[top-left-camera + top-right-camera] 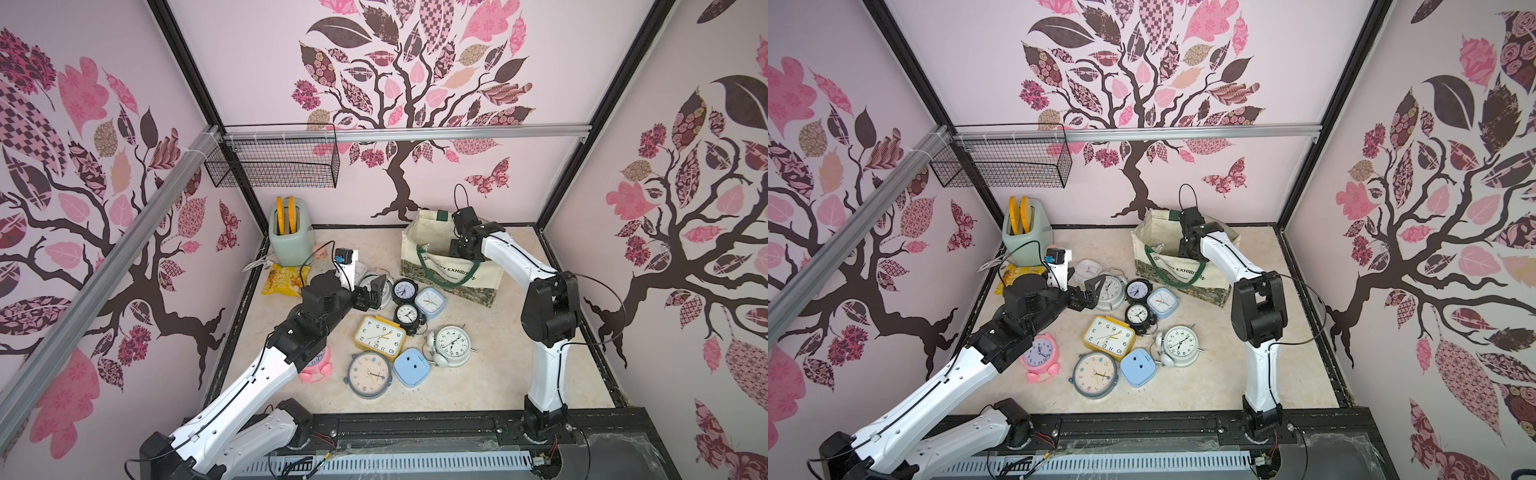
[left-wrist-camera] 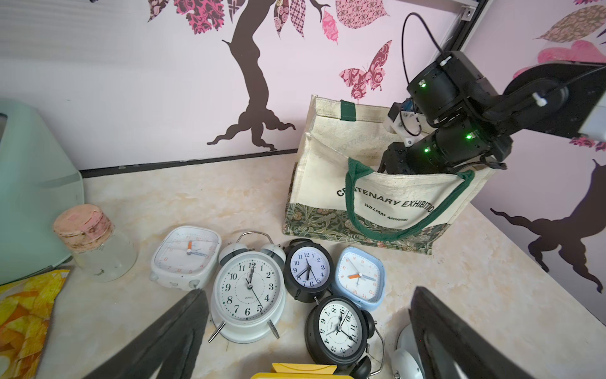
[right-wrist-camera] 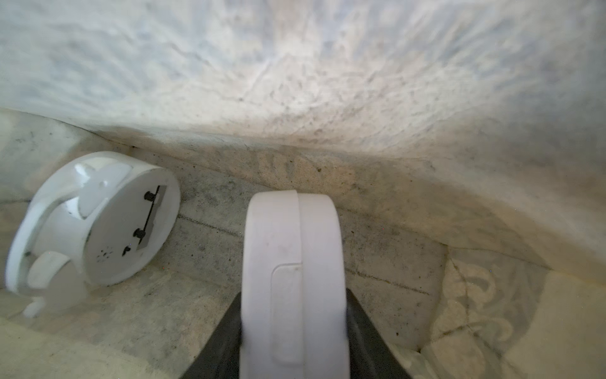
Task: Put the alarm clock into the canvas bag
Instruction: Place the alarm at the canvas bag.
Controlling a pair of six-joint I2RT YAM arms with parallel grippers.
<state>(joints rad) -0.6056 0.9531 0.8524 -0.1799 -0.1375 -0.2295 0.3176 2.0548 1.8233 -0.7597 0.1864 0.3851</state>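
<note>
While my right arm (image 1: 513, 257) reaches down into the bag, step in hand: I judge this is the delivery of the clock, at the point just before letting go.
Grip on the right: the right jaws are pinching a white alarm clock (image 3: 292, 262) by its two flat faces, with its edge turned toward the wrist camera.
Task's thing: the white alarm clock sits between the right jaws, inside the canvas bag (image 2: 393, 197) and low over the bag floor. I cannot tell whether it touches the floor.
Beside the right jaws: a second white clock (image 3: 95, 223) lies tilted on the bag floor with its back side showing, apart from the held one.
Grip on the left: the left jaws are spread wide and hold nothing. They hover over the clocks on the counter (image 1: 478, 374).
Ahead of the left jaws: a white twin-bell clock (image 2: 249, 292) and a black clock (image 2: 339, 328), both untouched.
Next move, right side: I think the jaws must spread so that the clock settles, and then the arm must rise straight out of the bag mouth.
Care: the green handle (image 2: 360, 183) hangs over the near wall just beside the right wrist. The canvas is soft, so a slanted exit could drag the bag.
Next move, left side: I would keep it away from the bag until the right arm is out.
</note>
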